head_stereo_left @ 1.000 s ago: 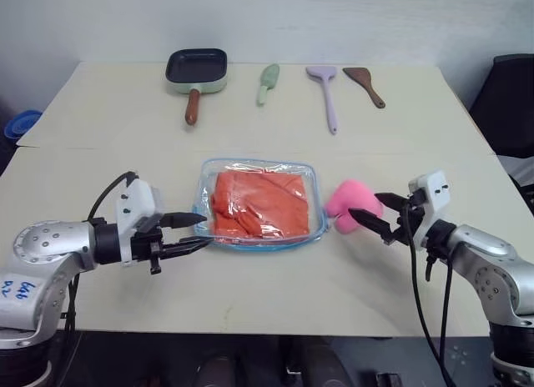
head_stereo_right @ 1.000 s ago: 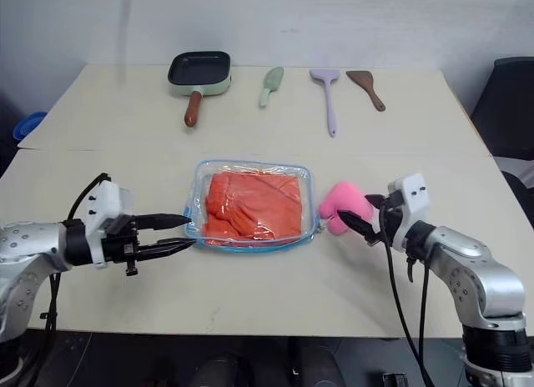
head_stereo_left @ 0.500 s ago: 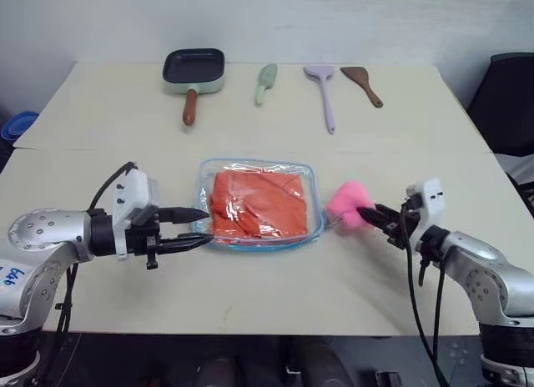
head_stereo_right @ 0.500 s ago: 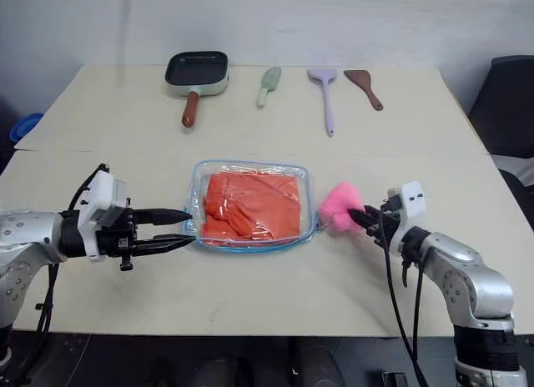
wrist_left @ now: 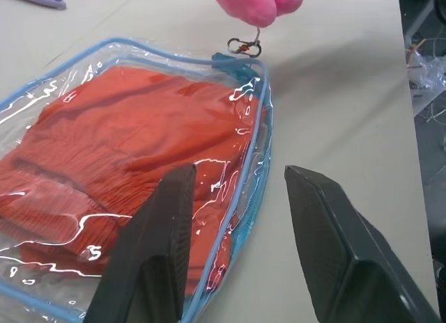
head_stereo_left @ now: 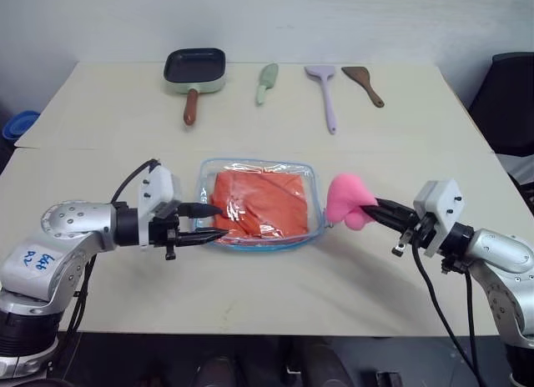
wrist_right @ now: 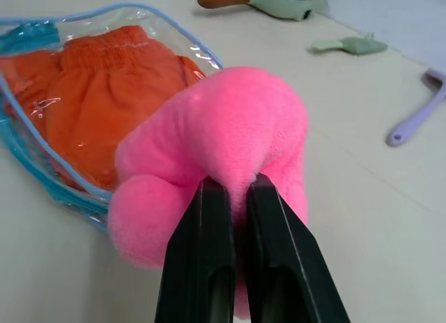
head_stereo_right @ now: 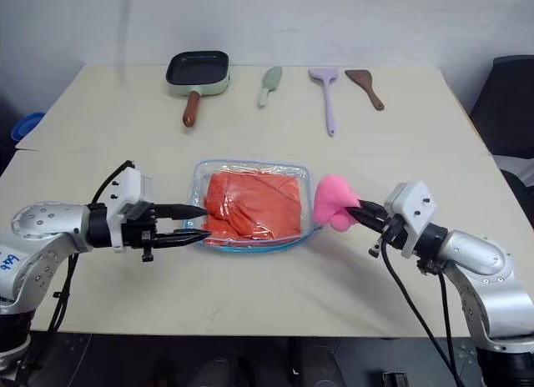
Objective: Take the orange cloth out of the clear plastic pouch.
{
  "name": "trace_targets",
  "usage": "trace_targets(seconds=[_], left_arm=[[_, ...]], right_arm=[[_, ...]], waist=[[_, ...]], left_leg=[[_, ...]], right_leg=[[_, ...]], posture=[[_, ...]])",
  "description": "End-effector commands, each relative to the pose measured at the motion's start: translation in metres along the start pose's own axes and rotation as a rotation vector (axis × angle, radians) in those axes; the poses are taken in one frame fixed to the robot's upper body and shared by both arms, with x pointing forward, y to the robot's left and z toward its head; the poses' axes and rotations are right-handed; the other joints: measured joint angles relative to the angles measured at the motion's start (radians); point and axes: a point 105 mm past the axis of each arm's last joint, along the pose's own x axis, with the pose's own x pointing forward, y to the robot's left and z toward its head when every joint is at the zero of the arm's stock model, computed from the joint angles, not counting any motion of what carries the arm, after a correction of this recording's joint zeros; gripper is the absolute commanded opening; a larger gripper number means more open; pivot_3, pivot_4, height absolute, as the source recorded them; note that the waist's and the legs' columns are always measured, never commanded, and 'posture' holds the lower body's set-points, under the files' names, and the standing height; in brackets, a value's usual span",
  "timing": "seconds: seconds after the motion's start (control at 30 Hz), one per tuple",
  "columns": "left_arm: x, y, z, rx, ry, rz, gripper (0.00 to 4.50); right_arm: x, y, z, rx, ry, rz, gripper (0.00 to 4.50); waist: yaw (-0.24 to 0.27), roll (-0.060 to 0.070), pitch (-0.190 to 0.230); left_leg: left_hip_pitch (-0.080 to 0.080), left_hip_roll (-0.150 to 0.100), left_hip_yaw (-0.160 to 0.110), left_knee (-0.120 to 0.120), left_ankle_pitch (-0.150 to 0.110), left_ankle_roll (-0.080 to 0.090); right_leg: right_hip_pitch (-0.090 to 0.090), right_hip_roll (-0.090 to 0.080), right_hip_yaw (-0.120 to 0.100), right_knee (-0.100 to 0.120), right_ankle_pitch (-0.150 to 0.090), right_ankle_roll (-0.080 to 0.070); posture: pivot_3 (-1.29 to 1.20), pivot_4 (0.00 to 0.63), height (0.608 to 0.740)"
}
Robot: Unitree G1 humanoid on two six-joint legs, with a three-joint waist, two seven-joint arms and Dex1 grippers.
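The right pincer [wrist_right: 233, 198] is clamped tight on the fluffy pink plush toy [head_stereo_right: 335, 202], which hangs off a small metal clip [wrist_left: 244, 46] at the corner of the flat clear plastic pouch with the light-blue trim [head_stereo_left: 313, 180]. That looks like the reason for the grip: the plush seems to serve as the zipper pull, a soft, fat handle for two thin fingers. Across the beige tabletop [head_stereo_left: 267, 278], the left pincer [head_stereo_right: 200, 223] sits level at the pouch's opposite edge, its fingers parted and holding nothing, one over the plastic and one just outside the blue rim in its wrist view. My read: it is placed to pin that end while the other side tugs. The folded orange-red fabric cloth [head_stereo_left: 259, 203] lies inside the pouch, flat on the tabletop between the two arms, not yet out.
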Motion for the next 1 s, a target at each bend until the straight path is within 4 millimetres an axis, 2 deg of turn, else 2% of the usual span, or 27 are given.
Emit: trace_targets(seconds=[0.03,0.2,0.3,0.4,0.57,0.67,0.9,1.0], left_arm=[[0.004,0.003,0.005,0.034,-0.009,0.003,2.16],[0.015,0.001,0.003,0.041,-0.003,-0.026,2.16],[0.021,-0.003,0.003,0.039,-0.006,-0.06,2.16],[0.029,-0.007,-0.001,0.045,0.004,-0.099,2.16],[0.037,-0.012,-0.002,0.065,0.009,-0.137,2.16],[0.038,-0.012,-0.002,0.07,0.008,-0.14,2.16],[0.039,-0.011,-0.005,0.063,-0.003,-0.127,2.16],[0.041,-0.013,-0.007,0.034,-0.003,-0.139,2.16]], right_arm=[[-0.002,0.022,0.02,-0.144,-0.054,0.134,0.1],[-0.005,0.059,0.014,-0.326,-0.026,0.35,0.1],[-0.005,0.077,-0.001,-0.43,0.003,0.473,0.1],[0.003,0.088,-0.022,-0.531,0.038,0.535,0.1],[0.017,0.091,-0.045,-0.685,0.057,0.552,0.1],[0.025,0.085,-0.046,-0.767,0.045,0.51,0.1],[0.056,0.074,-0.042,-0.789,0.026,0.43,0.1],[0.056,0.075,-0.042,-0.781,0.027,0.46,0.1]], waist=[[0.0,0.0,0.0],[0.0,0.0,0.0],[0.0,0.0,0.0],[-0.001,0.0,0.0],[-0.001,0.0,0.0],[-0.003,-0.001,0.0],[-0.009,-0.001,0.0],[-0.008,-0.001,0.0]], left_leg=[[0.0,0.0,0.0,0.0,0.0,0.0],[0.0,0.0,0.0,0.0,0.0,0.0],[0.0,0.0,0.0,0.0,0.0,0.0],[0.001,0.0,0.0,0.001,0.0,0.0],[0.001,0.0,0.0,0.001,0.0,0.0],[0.001,0.0,0.0,0.002,0.0,0.0],[0.003,0.0,0.001,0.003,0.001,-0.001],[0.003,0.001,0.001,0.003,0.001,-0.001]], right_leg=[[0.0,0.0,0.0,0.0,0.0,0.0],[0.0,0.0,0.0,0.0,0.0,0.0],[0.0,0.0,0.0,0.0,0.0,0.0],[0.0,0.0,0.0,0.0,0.0,0.0],[0.0,0.0,0.0,0.001,0.0,0.0],[0.0,0.0,0.001,0.002,0.0,0.0],[0.0,0.001,0.002,0.005,0.0,-0.001],[0.0,0.001,0.002,0.006,0.0,-0.002]], posture=[[0.0,0.15,0.74],[0.0,0.15,0.74],[0.0,0.15,0.74],[0.0,0.15,0.74],[0.0,0.15,0.74],[0.0,0.15,0.74],[0.0,0.15,0.74],[0.0,0.15,0.74]])
